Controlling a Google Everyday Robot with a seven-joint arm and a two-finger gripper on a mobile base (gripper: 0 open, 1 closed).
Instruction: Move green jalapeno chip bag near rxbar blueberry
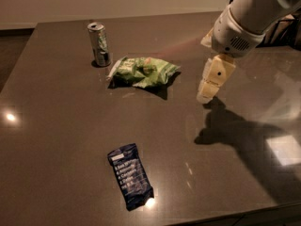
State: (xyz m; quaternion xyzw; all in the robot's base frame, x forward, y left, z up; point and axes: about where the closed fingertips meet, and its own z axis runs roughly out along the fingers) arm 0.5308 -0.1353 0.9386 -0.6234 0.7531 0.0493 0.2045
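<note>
The green jalapeno chip bag [142,72] lies crumpled on the dark table [61,126], at the back left of centre. The rxbar blueberry [130,175] lies flat near the table's front edge, well in front of the bag. My gripper [207,91] hangs from the white arm [244,18] above the table, to the right of the chip bag and apart from it. It holds nothing that I can see.
A slim silver-green can [99,44] stands upright just behind and left of the chip bag. The arm casts a dark shadow [235,135] on the table's right half. The table's front edge runs close below the bar.
</note>
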